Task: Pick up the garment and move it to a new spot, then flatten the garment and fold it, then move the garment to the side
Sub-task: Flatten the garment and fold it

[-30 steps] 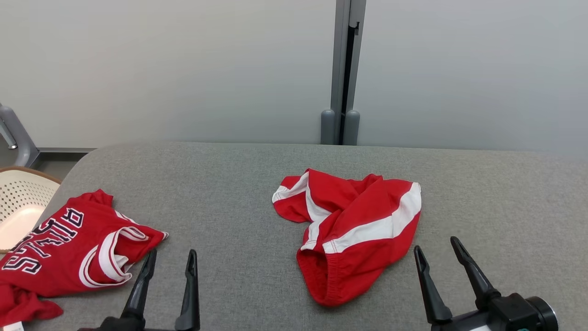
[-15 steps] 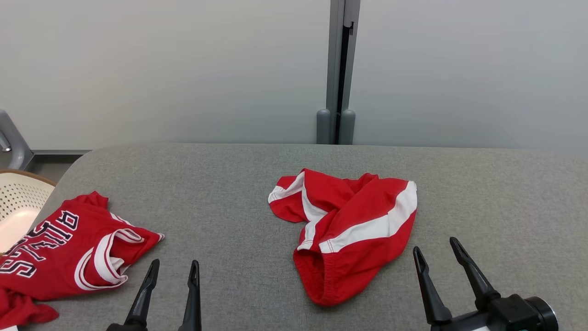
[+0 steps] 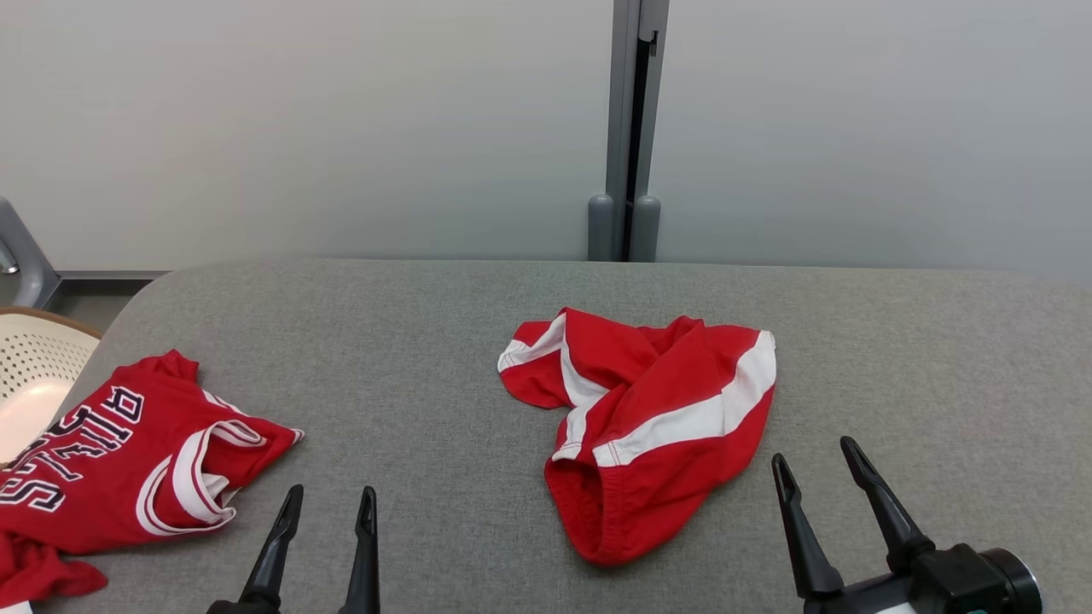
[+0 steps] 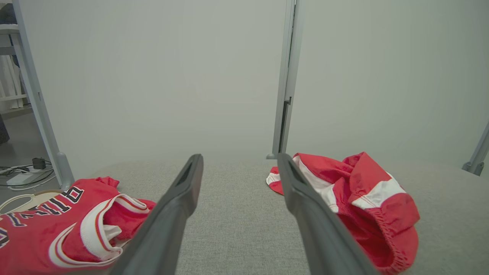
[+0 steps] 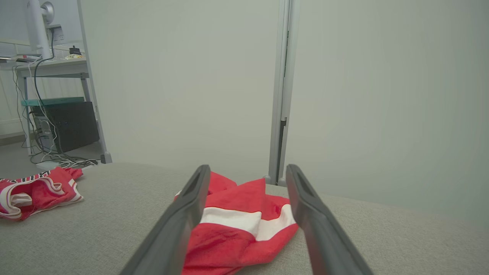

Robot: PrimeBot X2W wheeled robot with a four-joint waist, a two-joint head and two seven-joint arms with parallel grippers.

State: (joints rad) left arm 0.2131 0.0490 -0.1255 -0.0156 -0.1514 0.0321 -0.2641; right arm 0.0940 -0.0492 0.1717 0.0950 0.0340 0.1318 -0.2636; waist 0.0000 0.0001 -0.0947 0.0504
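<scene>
The garment, crumpled red shorts with white stripes, lies in a heap at the middle of the grey padded table. My left gripper stands open near the front edge, left of the shorts and apart from them. My right gripper is open just to the right of the shorts, touching nothing. In the left wrist view the shorts lie right of the open left gripper. The right wrist view has the shorts ahead, between the right gripper's spread fingers.
A red jersey with dark lettering lies at the table's front left corner, close to my left gripper. A cream perforated basket sits beyond the left edge. A pale partition wall with a grey post stands behind the table.
The head view has shifted slightly. My left gripper sits a little lower in it, nearer the bottom edge. The shorts, the jersey and the right gripper lie as before.
</scene>
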